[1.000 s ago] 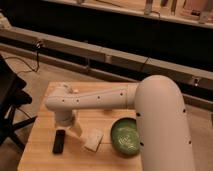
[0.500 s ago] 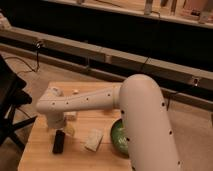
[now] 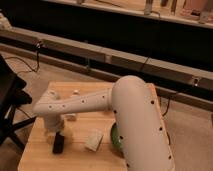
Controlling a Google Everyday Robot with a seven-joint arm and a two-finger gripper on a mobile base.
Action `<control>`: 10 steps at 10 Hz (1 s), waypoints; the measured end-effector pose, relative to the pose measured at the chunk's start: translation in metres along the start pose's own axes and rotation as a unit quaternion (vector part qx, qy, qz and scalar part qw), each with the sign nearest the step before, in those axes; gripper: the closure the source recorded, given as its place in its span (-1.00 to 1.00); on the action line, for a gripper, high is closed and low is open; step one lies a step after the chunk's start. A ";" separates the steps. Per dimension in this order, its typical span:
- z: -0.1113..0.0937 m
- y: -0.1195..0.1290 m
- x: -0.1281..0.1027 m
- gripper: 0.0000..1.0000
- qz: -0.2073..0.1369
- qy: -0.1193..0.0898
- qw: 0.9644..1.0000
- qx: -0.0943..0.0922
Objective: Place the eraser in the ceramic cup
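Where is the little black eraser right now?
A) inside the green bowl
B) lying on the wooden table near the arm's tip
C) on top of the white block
B: the eraser lies flat on the wooden table, left of the white block, with the gripper close by, just beyond it in the camera view.

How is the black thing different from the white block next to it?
The eraser is black; the white block is pale. The eraser looks flatter, the block chunkier. The hand is right by the eraser, away from the block. Both lie on the wooden table.
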 end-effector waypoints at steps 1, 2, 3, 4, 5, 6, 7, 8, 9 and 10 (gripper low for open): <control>0.005 -0.002 -0.002 -0.60 -0.001 -0.005 1.000 -0.001; 0.006 -0.003 -0.003 -0.55 0.000 -0.008 1.000 0.001; 0.008 -0.003 -0.002 -0.30 0.002 -0.010 1.000 0.003; 0.008 -0.004 -0.003 -0.04 0.003 -0.011 1.000 0.004; 0.006 -0.006 -0.005 0.19 0.004 -0.007 1.000 0.005; 0.002 -0.005 -0.005 0.38 0.007 -0.003 1.000 0.007; -0.004 -0.002 -0.003 0.64 0.011 0.003 1.000 0.008; -0.008 0.001 -0.002 0.86 0.015 0.009 1.000 0.008; -0.017 0.001 -0.001 0.98 0.017 0.018 1.000 0.010; -0.031 0.006 0.003 1.00 0.024 0.031 0.999 0.013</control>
